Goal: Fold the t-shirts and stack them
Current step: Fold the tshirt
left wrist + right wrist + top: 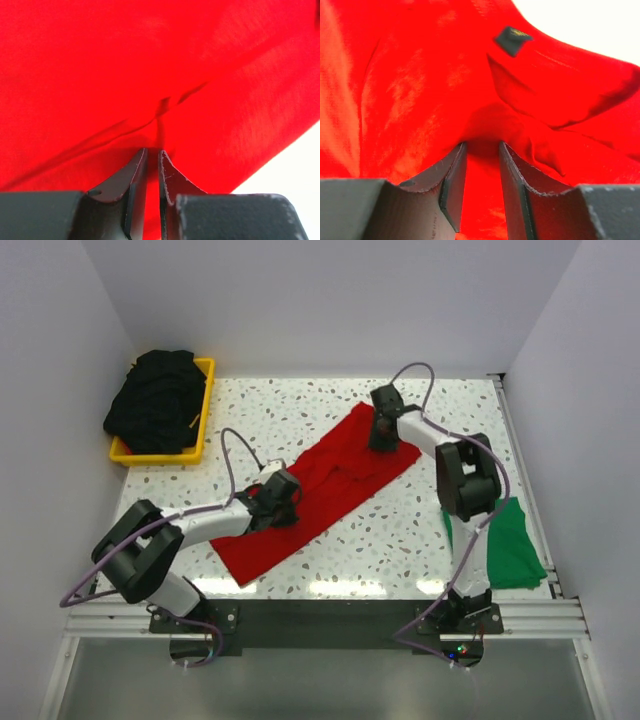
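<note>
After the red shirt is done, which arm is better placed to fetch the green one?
Right, probably. The green t-shirt lies at the near right edge of the table, beside the right arm's base; the left hand pinches the red t-shirt, farther across.

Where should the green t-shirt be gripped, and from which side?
Probably its outer right edge, coming from above: the green t-shirt lies flat on the table, and the right arm crosses its left part, leaving that edge free.
</note>
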`<state>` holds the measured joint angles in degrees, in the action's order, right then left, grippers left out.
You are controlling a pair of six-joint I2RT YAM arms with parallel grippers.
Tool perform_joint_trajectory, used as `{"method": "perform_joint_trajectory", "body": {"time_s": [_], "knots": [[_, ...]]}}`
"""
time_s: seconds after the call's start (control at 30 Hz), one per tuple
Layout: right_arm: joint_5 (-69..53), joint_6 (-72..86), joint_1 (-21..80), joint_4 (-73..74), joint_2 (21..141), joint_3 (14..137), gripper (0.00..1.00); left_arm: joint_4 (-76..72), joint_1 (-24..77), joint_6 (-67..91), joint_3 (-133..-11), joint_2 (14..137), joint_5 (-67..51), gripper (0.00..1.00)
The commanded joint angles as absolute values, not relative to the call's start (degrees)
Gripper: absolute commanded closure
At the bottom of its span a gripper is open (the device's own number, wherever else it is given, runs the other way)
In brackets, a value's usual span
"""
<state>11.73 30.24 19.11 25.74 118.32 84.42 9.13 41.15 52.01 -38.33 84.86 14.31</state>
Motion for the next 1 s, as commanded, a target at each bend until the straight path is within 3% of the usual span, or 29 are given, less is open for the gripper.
{"method": "perform_joint_trajectory", "body": {"time_s": [0.0,0.1,0.2,0.33,0.53,0.97], "knots": [[10.5,24.5,19.0,33.8,127.6,98.2,0.64,9.3,42.7,54.9,-45.1,88.7,10.3,0.81],[9.2,21.9,19.0,40.5,136.7,116.7,0.64,10.4,43.2,53.8,-51.6,91.9,8.6,0.80],[7.7,20.2,19.0,43.8,143.2,127.8,0.63,13.8,43.2,51.0,-56.7,92.5,9.8,0.78],[7.2,18.8,19.1,43.8,144.1,132.2,0.62,17.0,43.1,46.5,-56.9,87.9,15.6,0.74],[6.9,20.9,19.1,37.0,134.0,122.9,0.61,21.3,43.1,43.0,-47.5,80.6,20.6,0.76],[2.1,25.7,20.1,25.7,119.3,98.0,0.62,17.1,47.2,45.9,-35.2,76.7,14.0,0.93]]}}
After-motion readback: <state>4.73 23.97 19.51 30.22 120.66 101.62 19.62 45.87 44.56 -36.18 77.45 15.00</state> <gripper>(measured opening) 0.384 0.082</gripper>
